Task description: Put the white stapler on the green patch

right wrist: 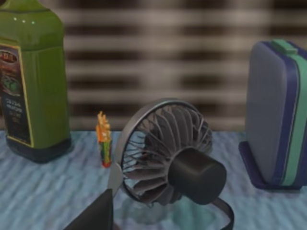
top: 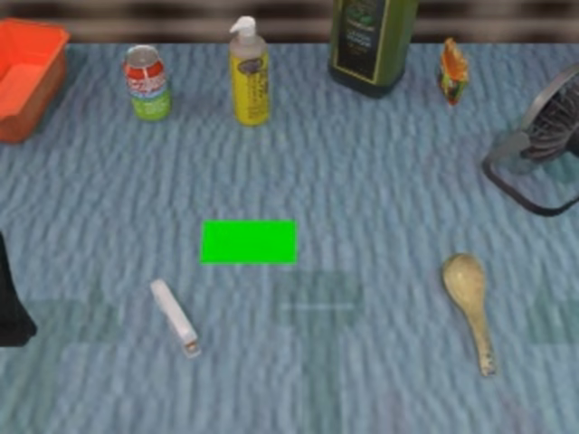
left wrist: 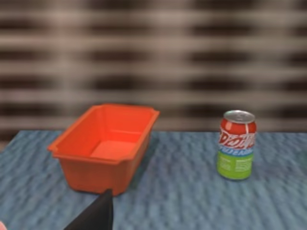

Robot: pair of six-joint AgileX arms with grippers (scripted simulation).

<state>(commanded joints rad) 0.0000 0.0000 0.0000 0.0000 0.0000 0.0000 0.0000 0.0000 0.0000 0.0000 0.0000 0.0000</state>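
The white stapler (top: 175, 317) lies flat on the blue cloth at the front left, its grey metal tip toward the front edge. The green patch (top: 248, 241) is a little behind it and to its right, with nothing on it. My left arm (top: 11, 303) is a dark shape at the table's left edge, well left of the stapler. One dark finger (left wrist: 98, 215) of its gripper shows in the left wrist view, with bare cloth beside it. My right arm is outside the top view. The right wrist view shows one of its fingers (right wrist: 96, 215), holding nothing.
Along the back stand an orange bin (top: 27, 77), a soda can (top: 147, 83), a yellow pump bottle (top: 250, 77), a dark green bottle (top: 371, 45) and a small orange figure (top: 453, 70). A grey fan (top: 538, 145) sits at the right, a beige spoon (top: 470, 303) at the front right.
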